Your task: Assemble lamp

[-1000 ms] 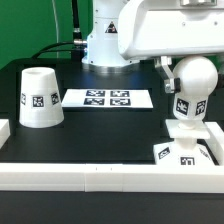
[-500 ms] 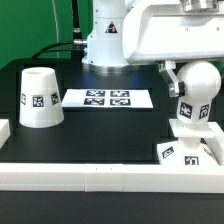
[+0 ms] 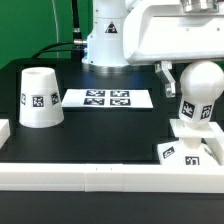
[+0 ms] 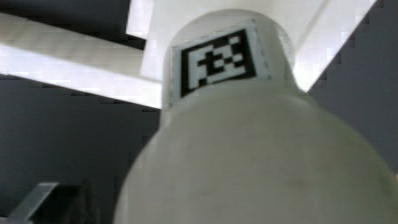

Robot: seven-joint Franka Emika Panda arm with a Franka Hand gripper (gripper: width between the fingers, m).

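Observation:
The round white bulb [image 3: 203, 85] stands neck-down on the flat square base [image 3: 172, 153] at the exterior view's front right, leaning a little to the right. My gripper [image 3: 186, 74] is open at the bulb's round head; one grey finger [image 3: 165, 73] shows on its left, the other is hidden behind it. In the wrist view the bulb [image 4: 222, 130] fills the picture, tag facing the camera, with one grey finger [image 4: 43, 200] at its side. The tapered shade [image 3: 40, 97] stands mouth-down at the left, apart from the gripper.
The marker board [image 3: 105, 99] lies flat in the middle of the black table. A long white border rail [image 3: 100, 176] runs along the front, with a rail [image 3: 216, 135] at the right beside the base. The robot's white base [image 3: 105, 40] stands behind.
The bulb's head and my gripper have shifted to the exterior view's right, so the bulb leans more that way. The shade has not moved, but the base has shifted a little right.

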